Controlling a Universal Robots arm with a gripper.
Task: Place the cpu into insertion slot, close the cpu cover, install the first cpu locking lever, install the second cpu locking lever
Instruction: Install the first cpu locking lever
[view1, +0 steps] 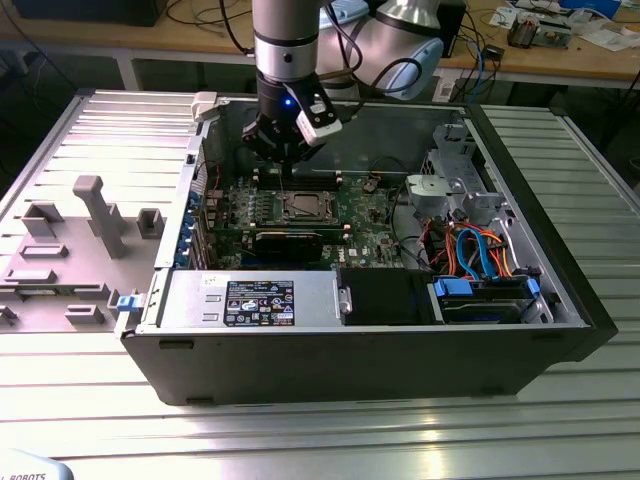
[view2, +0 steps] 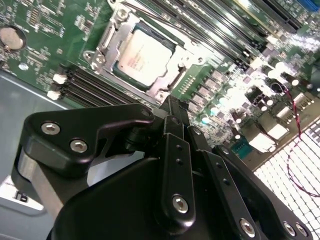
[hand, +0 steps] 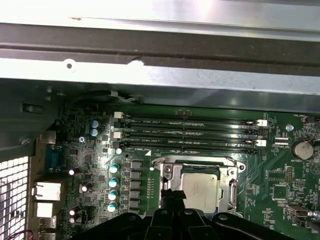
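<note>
Case: the open computer case (view1: 350, 350) is lying on its side on the ribbed metal table (view1: 300, 440), with its inside facing up.
Board: the green motherboard (view1: 365, 215) is lying flat on the case floor, and its long memory slots (hand: 190, 132) are running parallel to one edge of the socket.
Arm: it is reaching straight down into the case from above.
Gripper: the gripper (view1: 283, 165) is hanging over the board, its fingers apparently pressing together with nothing visible between them.
Slot: the insertion slot (view1: 303, 207) is sitting mid-board, just beside the memory slots.
Cover: the cpu cover (hand: 167, 174) appears to be lying down flat, framing the chip through its window.
CPU: the cpu (hand: 200, 190) is sitting inside the slot, its grey top facing up.
Relation: in both wrist views the fingertips are hovering above the socket's edge rather than its centre, apart from the metal. In the exterior view the socket is lying below the gripper, slightly toward the exterior view's right.
Judgement: the chip looks seated, so the socket's rim is probably the working area now.
</note>
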